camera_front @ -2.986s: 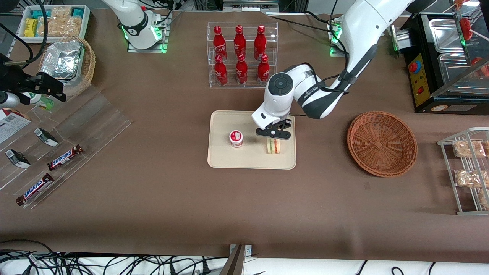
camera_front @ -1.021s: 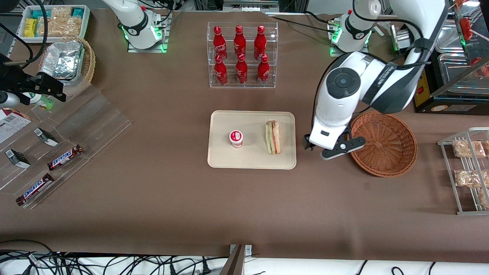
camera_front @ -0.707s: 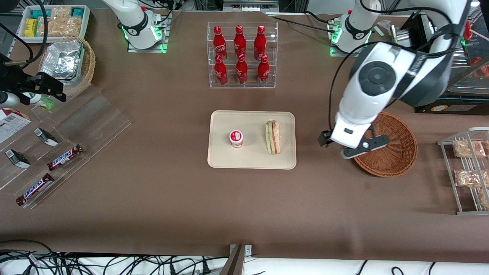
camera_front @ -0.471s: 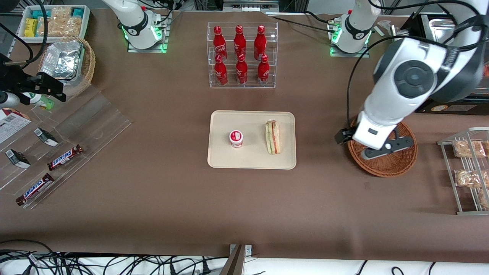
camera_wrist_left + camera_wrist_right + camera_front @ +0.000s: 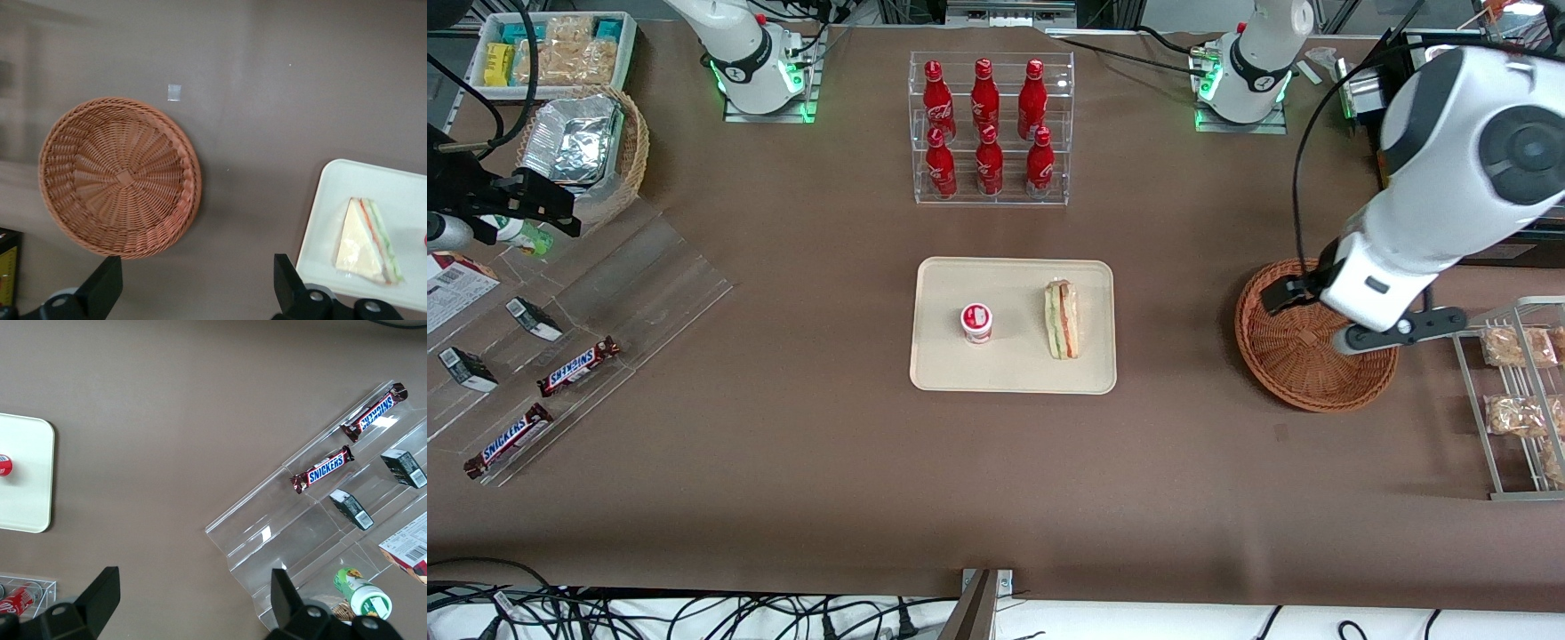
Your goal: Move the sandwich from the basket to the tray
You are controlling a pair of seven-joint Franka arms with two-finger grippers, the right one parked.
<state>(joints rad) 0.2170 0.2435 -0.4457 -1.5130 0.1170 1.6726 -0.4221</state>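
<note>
- The sandwich [image 5: 1062, 319] lay flat on the cream tray [image 5: 943, 373], in the middle of the front frame, beside a small red-lidded cup [image 5: 976, 322] and apart from it; judged from that, the placing looked done
- The round wicker basket [image 5: 1294, 378], at the right of the front frame, held nothing
- The gripper [image 5: 1352, 320] hung above the basket with its fingers spread and nothing between them, seemingly clear of the tray
- An acrylic rack [image 5: 991, 129] in the upper middle of the front frame held six red bottles [image 5: 984, 93], well apart from the tray on the brown counter [image 5: 783, 462]
</note>
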